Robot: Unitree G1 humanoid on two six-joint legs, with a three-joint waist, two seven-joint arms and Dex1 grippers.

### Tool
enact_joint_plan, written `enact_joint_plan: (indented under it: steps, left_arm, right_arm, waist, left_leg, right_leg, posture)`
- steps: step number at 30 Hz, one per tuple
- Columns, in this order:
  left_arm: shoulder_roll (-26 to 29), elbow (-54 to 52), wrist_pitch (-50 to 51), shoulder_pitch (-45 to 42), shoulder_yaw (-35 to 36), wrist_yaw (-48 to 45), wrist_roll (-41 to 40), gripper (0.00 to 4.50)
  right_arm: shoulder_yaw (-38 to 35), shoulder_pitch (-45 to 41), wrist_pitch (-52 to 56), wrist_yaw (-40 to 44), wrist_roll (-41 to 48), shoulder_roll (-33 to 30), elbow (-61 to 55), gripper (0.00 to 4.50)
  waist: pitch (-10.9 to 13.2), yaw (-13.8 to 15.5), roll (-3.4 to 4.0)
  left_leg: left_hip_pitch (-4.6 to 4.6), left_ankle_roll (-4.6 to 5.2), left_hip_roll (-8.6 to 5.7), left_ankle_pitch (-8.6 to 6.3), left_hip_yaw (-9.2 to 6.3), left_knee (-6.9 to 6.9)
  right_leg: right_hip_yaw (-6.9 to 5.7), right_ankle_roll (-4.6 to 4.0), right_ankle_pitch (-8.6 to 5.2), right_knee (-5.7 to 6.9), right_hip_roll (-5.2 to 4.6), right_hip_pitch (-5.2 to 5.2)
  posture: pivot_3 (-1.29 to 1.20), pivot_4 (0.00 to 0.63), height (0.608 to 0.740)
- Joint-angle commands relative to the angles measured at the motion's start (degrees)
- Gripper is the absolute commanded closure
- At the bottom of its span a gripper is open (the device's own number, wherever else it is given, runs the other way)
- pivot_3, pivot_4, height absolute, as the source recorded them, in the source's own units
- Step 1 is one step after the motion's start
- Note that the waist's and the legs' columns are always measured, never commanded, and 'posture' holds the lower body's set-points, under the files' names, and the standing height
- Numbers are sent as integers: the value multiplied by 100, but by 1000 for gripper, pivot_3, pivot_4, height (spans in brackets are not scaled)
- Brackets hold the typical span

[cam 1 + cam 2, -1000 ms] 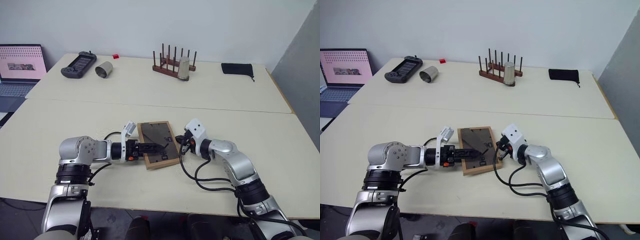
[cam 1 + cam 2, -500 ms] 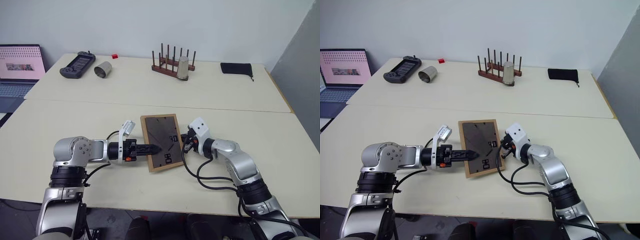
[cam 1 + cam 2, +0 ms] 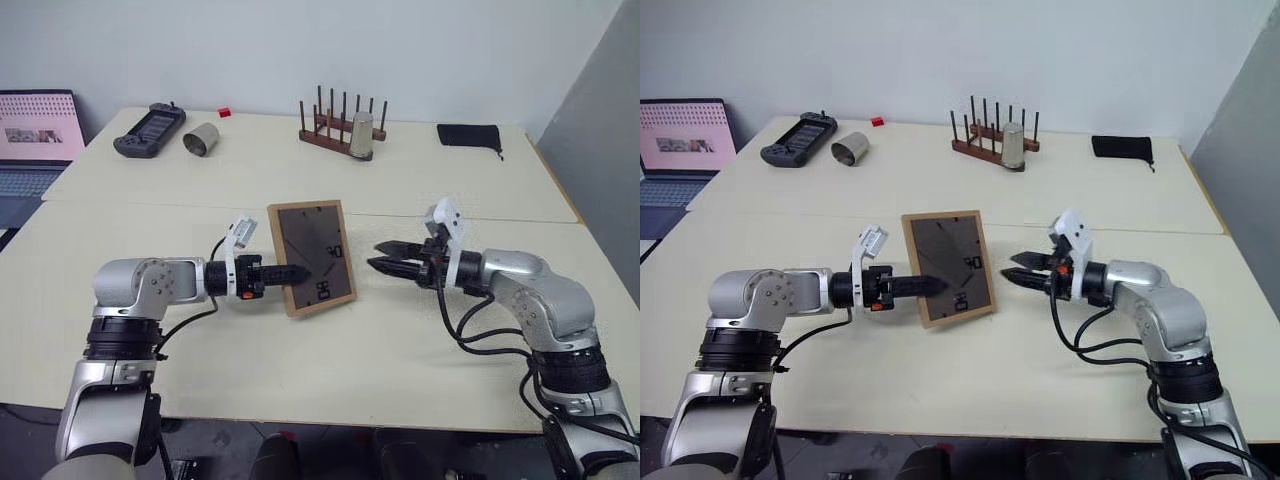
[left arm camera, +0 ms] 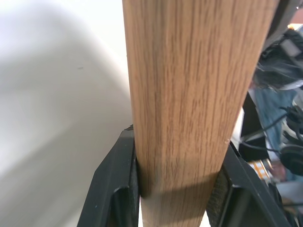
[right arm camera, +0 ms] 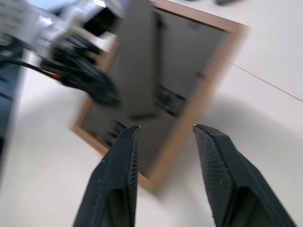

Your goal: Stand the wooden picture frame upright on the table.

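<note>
On the table (image 3: 420,360), the frame (image 3: 311,257) stands tilted near the front middle, dark back facing the camera. The left gripper (image 3: 296,272) clamps its left edge between both fingers (image 4: 118,189). The right gripper (image 3: 385,263) hovers just beside the frame's right edge, fingers (image 5: 118,175) parted and empty.

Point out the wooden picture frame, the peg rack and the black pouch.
wooden picture frame (image 3: 311,255), left eye view, its dark back panel.
peg rack (image 3: 325,133), left eye view, its wooden base.
black pouch (image 3: 468,135), left eye view, its middle.
</note>
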Motion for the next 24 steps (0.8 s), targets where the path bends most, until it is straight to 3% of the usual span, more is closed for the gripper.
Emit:
enact_joint_plan:
  steps: [1, 8, 17, 24]
  left_arm:
    - [178, -130, -270, -193, -32, -312, -5, 3196]
    - [291, -193, -486, -240, -249, -585, 102, 3196]
    - [273, -212, -511, -282, -280, -626, 154, 3196]
    - [363, -241, -283, -227, -311, -646, 132, 3196]
  right_arm:
    - [127, -484, 113, -184, 193, 312, -42, 1607]
    - [587, -973, -642, -409, -324, 969, 894, 68]
    - [934, -1193, -1051, -248, -473, 1363, 1275, 7]
    - [678, -855, 51, 242, 605, 961, 196, 7]
  waist:
    - [0, -13, 0]
    - [1, 17, 1]
    - [2, 28, 3]
    - [2, 37, 4]
  left_leg:
    - [0, 0, 0, 0, 1, 1]
    - [-1, 0, -1, 0, 2, 0]
    - [-3, 0, 0, 0, 1, 0]
    - [-4, 0, -1, 1, 0, 0]
  right_leg:
    - [2, 0, 0, 0, 0, 0]
    - [0, 0, 0, -1, -2, -1]
    - [-3, -1, 0, 1, -3, -4]
    - [-5, -1, 0, 1, -4, -4]
  posture:
    - [0, 150, 740]
    - [0, 150, 740]
    - [0, 150, 740]
    - [0, 150, 740]
